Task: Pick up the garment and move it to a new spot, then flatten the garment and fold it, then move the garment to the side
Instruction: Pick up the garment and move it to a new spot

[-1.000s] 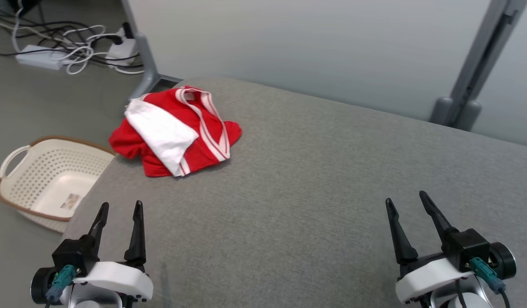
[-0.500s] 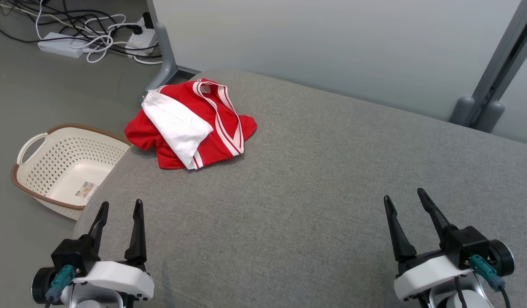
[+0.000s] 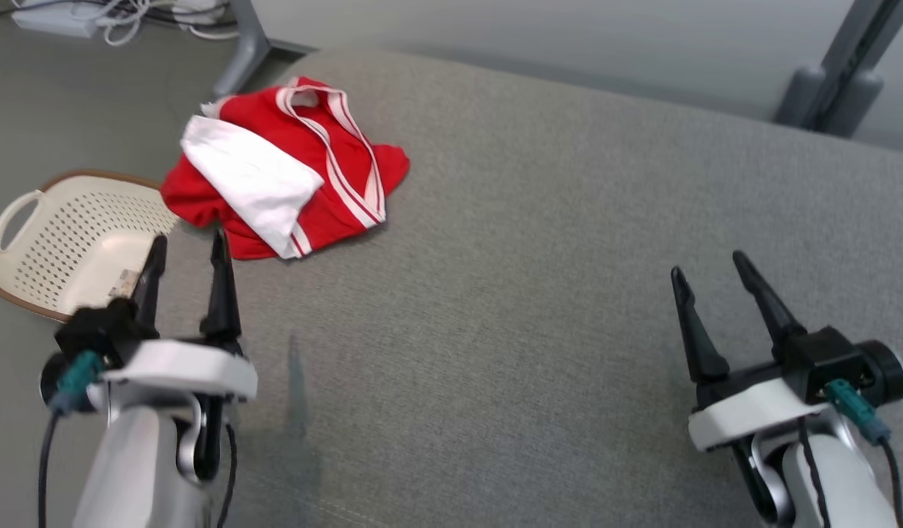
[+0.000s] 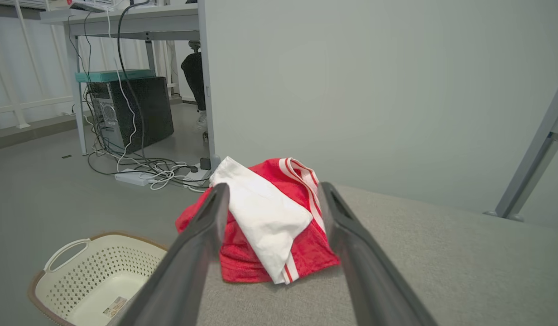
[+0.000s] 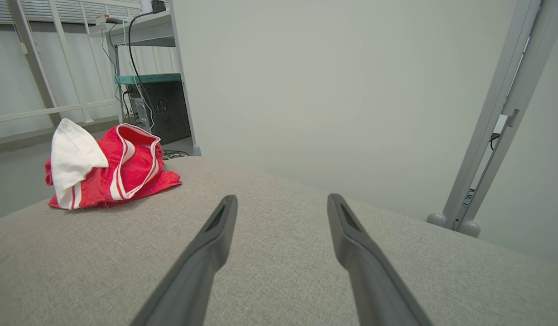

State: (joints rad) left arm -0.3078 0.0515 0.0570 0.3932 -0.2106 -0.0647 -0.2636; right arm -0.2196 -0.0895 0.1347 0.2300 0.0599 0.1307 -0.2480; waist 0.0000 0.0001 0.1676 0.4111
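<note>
Basket [image 3: 70,220]: cream, perforated, on floor [image 4: 43,199] left of left pincer [image 3: 188,236].
Cables [image 4: 161,174]: tangled on floor, far beyond it.
Computer [image 4: 134,111]: black tower under desk [image 4: 125,21], farther still.

You've got one garment [image 3: 334,183], one basket [image 3: 70,235], one grey table [image 3: 532,308], one computer tower [image 4: 134,113], and two grippers: left gripper [image 3: 188,236], right gripper [image 3: 706,262].

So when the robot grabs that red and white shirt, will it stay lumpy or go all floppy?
Probably floppy: the garment lies crumpled in soft folds on the grey table, so it should droop and open out when lifted. It looks like thin fabric, so likely light. One pinch might lift just the top layer, such as the white part.
</note>
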